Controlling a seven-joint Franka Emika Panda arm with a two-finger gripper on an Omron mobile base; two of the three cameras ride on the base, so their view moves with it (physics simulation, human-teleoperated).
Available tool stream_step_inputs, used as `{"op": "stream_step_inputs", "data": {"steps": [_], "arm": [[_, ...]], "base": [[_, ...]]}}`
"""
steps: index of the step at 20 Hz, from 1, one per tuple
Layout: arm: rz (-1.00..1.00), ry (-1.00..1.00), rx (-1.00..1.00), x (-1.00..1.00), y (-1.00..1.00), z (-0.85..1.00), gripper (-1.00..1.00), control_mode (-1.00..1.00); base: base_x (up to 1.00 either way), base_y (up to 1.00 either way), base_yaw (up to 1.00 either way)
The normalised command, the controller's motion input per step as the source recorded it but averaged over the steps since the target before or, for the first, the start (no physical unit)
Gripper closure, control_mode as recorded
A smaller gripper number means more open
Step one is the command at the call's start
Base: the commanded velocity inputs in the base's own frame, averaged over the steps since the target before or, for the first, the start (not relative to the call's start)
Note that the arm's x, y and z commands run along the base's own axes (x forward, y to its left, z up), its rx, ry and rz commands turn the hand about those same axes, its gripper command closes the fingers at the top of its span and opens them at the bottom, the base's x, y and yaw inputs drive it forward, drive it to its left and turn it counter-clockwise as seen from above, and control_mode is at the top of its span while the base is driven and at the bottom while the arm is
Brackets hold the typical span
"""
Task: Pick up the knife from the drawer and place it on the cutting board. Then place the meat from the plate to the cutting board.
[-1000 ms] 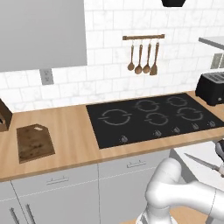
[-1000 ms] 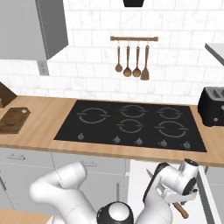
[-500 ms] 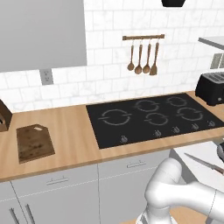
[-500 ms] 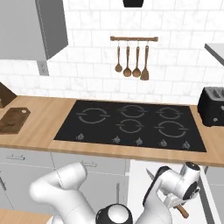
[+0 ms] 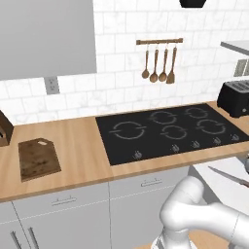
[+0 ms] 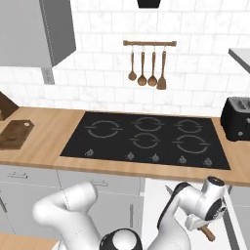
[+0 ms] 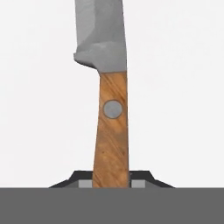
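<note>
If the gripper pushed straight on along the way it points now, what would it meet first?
The knife itself: the gripper is shut on the wooden handle, which runs straight ahead between the fingertips. Behind it lies the white floor of the drawer, apparently very close, though depth is hard to judge here.

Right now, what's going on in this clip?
The arm is reaching down into the open drawer below the counter, right of the hob. Its gripper has its jaws shut on the wooden handle of the knife, which is held above the drawer's white floor. The cutting board sits bare at the counter's far left, beside a knife block.
</note>
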Motion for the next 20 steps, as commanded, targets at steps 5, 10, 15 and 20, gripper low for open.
{"op": "stream_step_inputs", "data": {"steps": [5, 10, 15, 20], "arm": [[0.00, -0.14, -0.20, -0.75, 0.04, 0.97, 1.00, -1.00], [0.02, -0.09, -0.20, -0.33, 0.27, 0.86, 1.00, -1.00], [0.12, -0.08, -0.12, 0.22, 0.83, 0.64, 1.00, -1.00], [0.20, -0.09, -0.01, 0.63, 0.97, 0.60, 1.00, -1.00]], "base": [[0.00, 0.00, 0.00], [0.00, 0.00, 0.00], [0.00, 0.00, 0.00], [0.00, 0.00, 0.00]]}}
